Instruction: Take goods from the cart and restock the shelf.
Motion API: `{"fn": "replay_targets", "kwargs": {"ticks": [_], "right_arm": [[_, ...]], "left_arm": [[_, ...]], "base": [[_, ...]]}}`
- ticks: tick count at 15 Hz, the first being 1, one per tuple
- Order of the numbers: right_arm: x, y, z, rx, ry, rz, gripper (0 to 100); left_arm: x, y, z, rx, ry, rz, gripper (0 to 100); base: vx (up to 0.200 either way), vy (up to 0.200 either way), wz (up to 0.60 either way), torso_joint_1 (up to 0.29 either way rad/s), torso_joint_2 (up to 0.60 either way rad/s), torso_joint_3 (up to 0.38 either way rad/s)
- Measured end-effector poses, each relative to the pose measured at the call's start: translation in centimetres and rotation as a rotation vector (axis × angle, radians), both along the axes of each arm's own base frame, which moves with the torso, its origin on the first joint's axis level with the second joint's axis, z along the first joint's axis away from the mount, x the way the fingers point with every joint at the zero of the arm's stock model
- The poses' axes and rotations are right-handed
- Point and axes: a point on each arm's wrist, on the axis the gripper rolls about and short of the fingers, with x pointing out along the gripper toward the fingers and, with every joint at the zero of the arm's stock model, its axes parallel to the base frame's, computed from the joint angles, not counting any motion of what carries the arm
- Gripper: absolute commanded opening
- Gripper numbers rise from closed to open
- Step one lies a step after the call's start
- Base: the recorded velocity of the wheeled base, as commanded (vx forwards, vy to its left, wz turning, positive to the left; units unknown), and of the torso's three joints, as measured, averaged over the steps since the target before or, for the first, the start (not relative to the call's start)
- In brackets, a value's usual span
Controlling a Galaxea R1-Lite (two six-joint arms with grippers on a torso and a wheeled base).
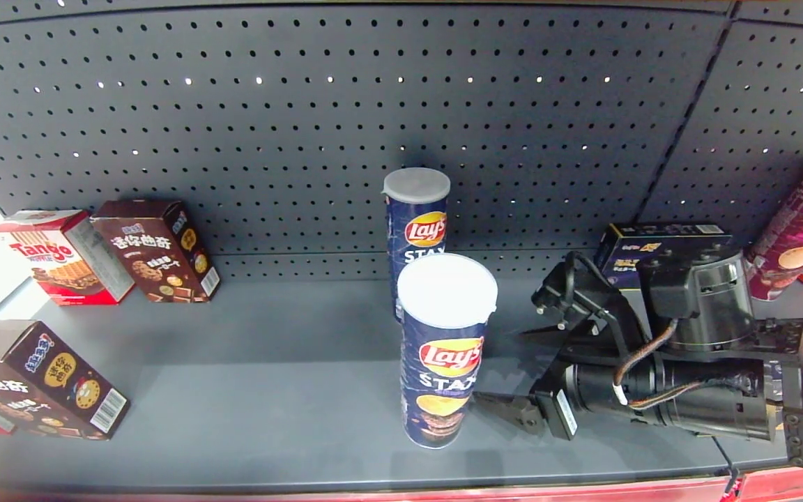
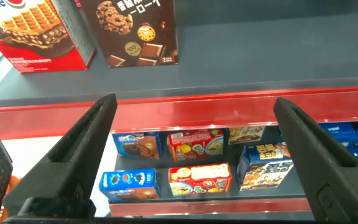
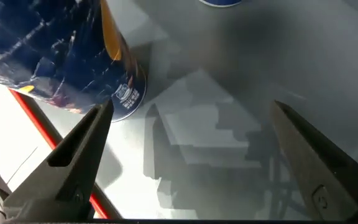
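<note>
Two chip cans point(image 1: 447, 348) stand filed for tidy facing, rear can point(image 1: 416, 216) at twelve o'clock. Right gripper point(image 1: 513, 366) sits at the front one's three o'clock, jaws apart; left gripper point(image 2: 194, 99), jaws apart too.

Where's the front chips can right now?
Head view, centre: front chips can stands upright before the rear chips can, just left of the open right end effector.

shelf point(image 1: 269, 390): plain dark grey board, red front lip
front chip can point(image 1: 447, 348): upright, just off the right gripper point(image 1: 516, 369) fingertips
rear chip can point(image 1: 415, 223): upright, behind the front one
wafer box point(image 1: 60, 258), cookie box point(image 1: 157, 251): way past the cans from the gripper
dark box point(image 1: 652, 244): behind the gripper, at the back wall
</note>
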Motion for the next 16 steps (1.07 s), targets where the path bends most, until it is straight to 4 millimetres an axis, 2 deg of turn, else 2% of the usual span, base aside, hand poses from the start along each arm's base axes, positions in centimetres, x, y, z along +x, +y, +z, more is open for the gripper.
{"fn": "replay_targets", "kwargs": {"ticks": [6, 10, 16], "right_arm": [[-0.58, 0.46, -0.6, -0.014, 0.017, 0.027, 100], [-0.36, 0.15, -0.55, -0.013, 0.015, 0.012, 100], [0.14, 0.89, -0.42, -0.009, 0.009, 0.021, 100]], "left_arm": [[-0.01, 0.0, 0.03, -0.001, -0.001, 0.0, 100], [0.0, 0.0, 0.02, -0.001, 0.001, -0.001, 100], [-0.01, 0.0, 0.04, -0.001, 0.0, -0.001, 100]], "base": [[0.0, 0.0, 0.0, 0.0, 0.0, 0.0], [0.0, 0.0, 0.0, 0.0, 0.0, 0.0], [0.0, 0.0, 0.0, 0.0, 0.0, 0.0]]}}
